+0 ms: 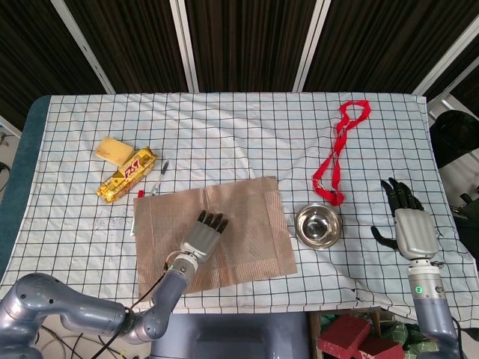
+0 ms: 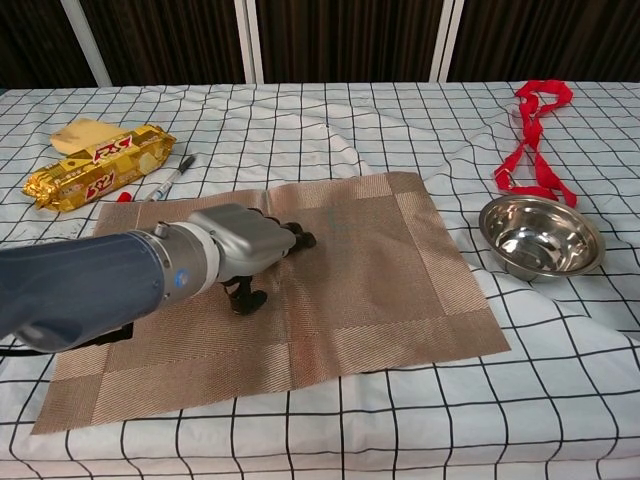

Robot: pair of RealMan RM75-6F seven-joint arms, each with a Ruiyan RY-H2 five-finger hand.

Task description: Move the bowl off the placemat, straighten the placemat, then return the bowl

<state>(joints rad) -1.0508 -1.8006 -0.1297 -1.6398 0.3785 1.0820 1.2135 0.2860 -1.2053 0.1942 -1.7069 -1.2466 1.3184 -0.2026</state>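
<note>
Placemat lies under the left hand, pressed flat on it; steel bowl just right; right hand spread, empty.

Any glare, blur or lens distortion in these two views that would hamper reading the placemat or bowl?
Head view: even overhead light, sharp throughout; the bowl shows soft reflections, no blown glare. Chest view: the left hand and its forearm loom large and slightly soft from being close to the lens; the placemat weave stays crisp, with only a small shadow under the fingers. The right hand shows in the head view only.
</note>
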